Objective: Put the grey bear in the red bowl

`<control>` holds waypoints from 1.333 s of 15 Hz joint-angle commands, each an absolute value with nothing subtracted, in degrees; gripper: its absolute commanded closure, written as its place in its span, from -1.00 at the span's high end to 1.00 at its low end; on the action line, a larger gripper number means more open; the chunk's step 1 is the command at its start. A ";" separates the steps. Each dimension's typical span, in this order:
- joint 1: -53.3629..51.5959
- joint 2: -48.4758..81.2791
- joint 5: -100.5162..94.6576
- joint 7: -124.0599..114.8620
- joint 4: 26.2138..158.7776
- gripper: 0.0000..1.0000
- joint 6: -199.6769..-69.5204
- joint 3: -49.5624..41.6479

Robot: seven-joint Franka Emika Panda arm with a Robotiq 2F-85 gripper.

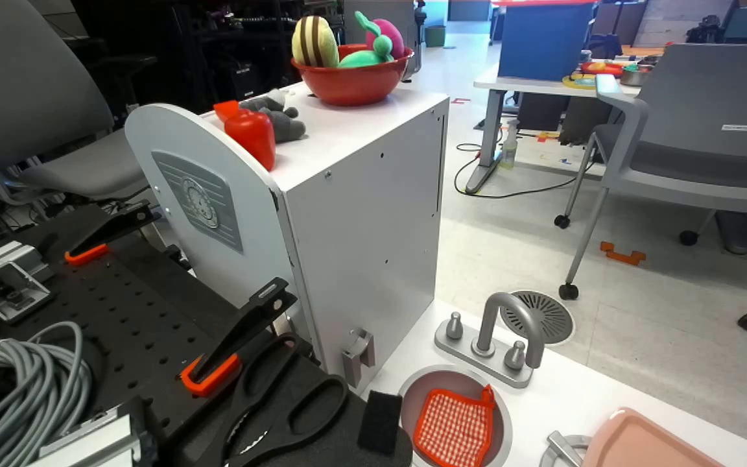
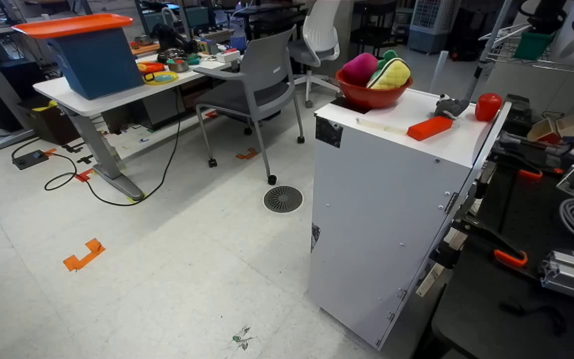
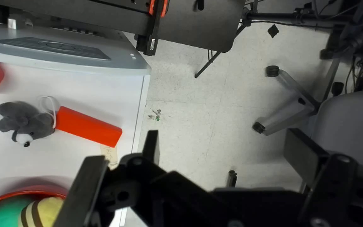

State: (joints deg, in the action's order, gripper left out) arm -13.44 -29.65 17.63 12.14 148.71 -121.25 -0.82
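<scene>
One grey bear [image 3: 27,118] lies left of the tool [image 3: 205,143] in wrist view.

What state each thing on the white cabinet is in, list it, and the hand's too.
Hand: open, empty.
Red bowl: upright, holding soft toys.
Grey bear: lying on the cabinet top, outside the bowl.
Orange-red block: lying flat, not held.
Red rounded toy: set down, not held.

In the wrist view at nine o'clock, the bear [image 3: 24,121] is grey, its muzzle [image 3: 22,138] white, the block [image 3: 88,126] orange-red. In an exterior view at twelve o'clock, the bowl [image 1: 353,85] is red, the plush toy [image 1: 315,43] yellow with brown stripes; at five o'clock, the mesh pad [image 1: 454,428] is orange-red.
</scene>
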 commanded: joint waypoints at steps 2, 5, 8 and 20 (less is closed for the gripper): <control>-12.33 -32.59 16.67 11.17 149.12 1.00 -122.05 1.55; -11.52 -35.90 14.42 8.60 149.35 1.00 -122.41 3.74; -10.49 -39.02 10.19 5.52 148.97 1.00 -121.24 5.93; -6.77 -51.53 6.87 -9.04 155.08 1.00 -117.18 7.54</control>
